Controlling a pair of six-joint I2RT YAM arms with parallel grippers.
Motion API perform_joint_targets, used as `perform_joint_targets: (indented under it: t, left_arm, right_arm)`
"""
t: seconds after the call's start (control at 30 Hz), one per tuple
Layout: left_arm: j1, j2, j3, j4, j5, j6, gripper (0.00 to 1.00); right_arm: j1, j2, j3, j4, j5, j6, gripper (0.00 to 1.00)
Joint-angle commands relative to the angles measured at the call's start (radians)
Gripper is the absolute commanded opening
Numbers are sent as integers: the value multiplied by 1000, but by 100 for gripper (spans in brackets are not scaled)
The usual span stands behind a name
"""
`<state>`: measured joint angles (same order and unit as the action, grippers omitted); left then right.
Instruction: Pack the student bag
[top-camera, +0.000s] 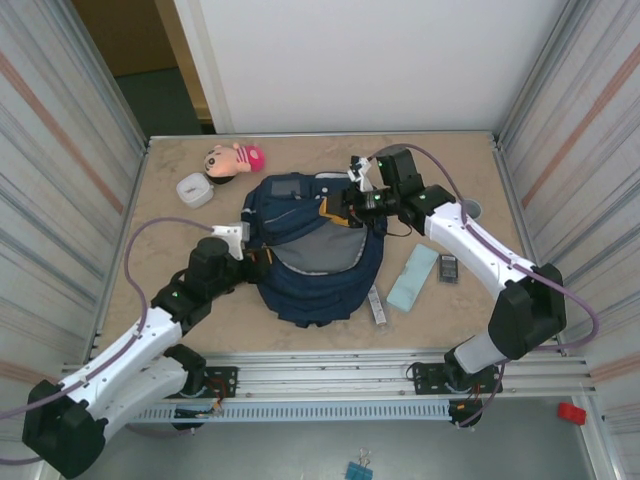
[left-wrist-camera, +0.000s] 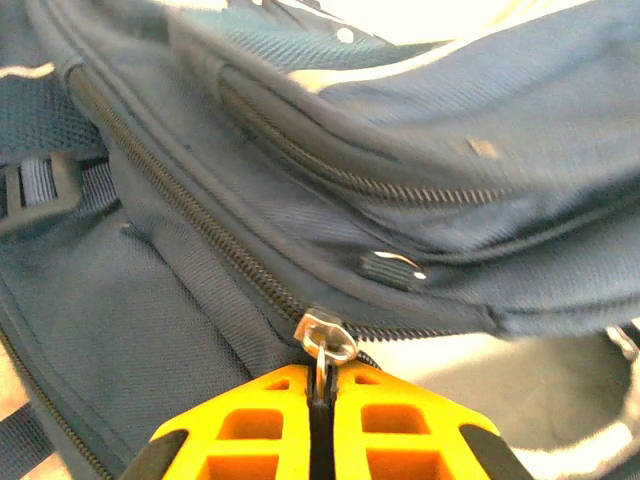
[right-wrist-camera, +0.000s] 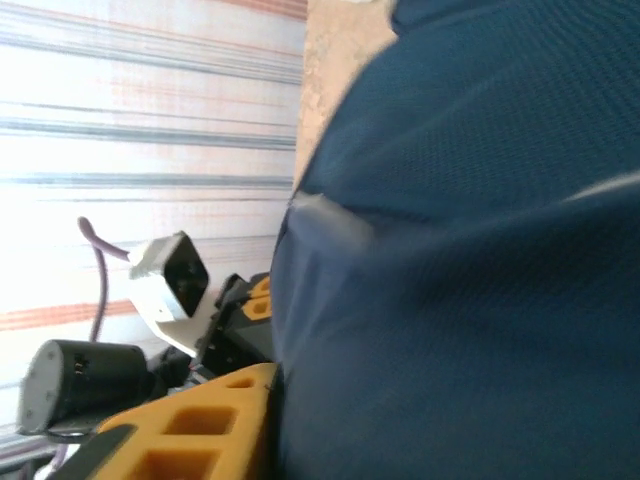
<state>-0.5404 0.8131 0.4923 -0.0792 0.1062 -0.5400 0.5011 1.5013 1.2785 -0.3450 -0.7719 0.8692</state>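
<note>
Navy fabric student bag (top-camera: 315, 265) lies mid-tabletop (top-camera: 160, 270), betw. both arms. L hand (left-wrist-camera: 320, 385) at bag's left side, fingers pressed together, pinching metal zipper pull (left-wrist-camera: 326, 338). R hand (top-camera: 345, 208) against bag's upper-right edge; fabric hides its gap, fingers partly spread. Around: doll (top-camera: 233, 158) & white box (top-camera: 194, 189) far-left, mint pouch (top-camera: 413, 278) & dark gadget (top-camera: 448, 268) right of bag.
</note>
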Motion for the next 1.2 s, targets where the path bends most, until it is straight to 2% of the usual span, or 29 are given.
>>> perform_joint_targets:
  t: [0.0, 0.07, 0.17, 0.27, 0.33, 0.37, 0.4, 0.43, 0.5, 0.53, 0.63, 0.7, 0.8, 0.87, 1.03, 1.17]
  left_arm:
    - [-23, -40, -44, 35, 51, -25, 0]
    - [-88, -53, -48, 34, 31, -27, 0]
    - [-188, -50, -47, 37, -24, -35, 0]
    - [-261, -37, -46, 58, -68, -38, 0]
    - [-280, -27, -46, 75, -79, -41, 0]
    - [-279, -20, -44, 79, -79, -44, 0]
    - [-280, -12, -40, 76, -85, -45, 0]
    - [-280, -4, -35, 63, -98, -41, 0]
    - [-280, 3, -24, 30, -144, -31, 8]
    - [-277, 5, -20, 1, -180, -31, 13]
    - [-245, 1, -24, -37, -209, -31, 24]
    - [-224, -6, -38, -24, -192, -28, 22]
    - [-211, -14, -50, -23, -181, -19, 12]
    - [-210, -21, -59, -22, -193, -6, 1]
    - [-186, -29, -69, -34, -244, 13, 0]
    - [-116, -13, -71, -34, -254, 9, 0]
  right_arm:
    - [-13, -19, -9, 107, -29, 49, 50]
    - [-4, -37, -90, 230, 17, 148, 56]
    - [34, -75, -202, 380, 111, 260, 59]
    - [82, -93, -255, 417, 196, 291, 59]
    - [113, -102, -281, 416, 250, 292, 59]
    - [126, -105, -290, 405, 275, 288, 57]
    - [133, -106, -293, 393, 290, 277, 52]
    - [137, -109, -294, 372, 301, 264, 42]
    - [131, -117, -286, 340, 296, 235, 24]
    - [122, -123, -274, 317, 286, 215, 19]
    - [101, -132, -211, 226, 230, 140, 10]
    - [97, -131, -170, 177, 199, 102, 7]
    - [83, -125, -150, 167, 150, 93, 5]
    - [70, -120, -144, 170, 122, 91, 3]
    - [62, -110, -101, 146, 56, 72, 1]
    - [60, -111, -45, 79, 13, 27, 1]
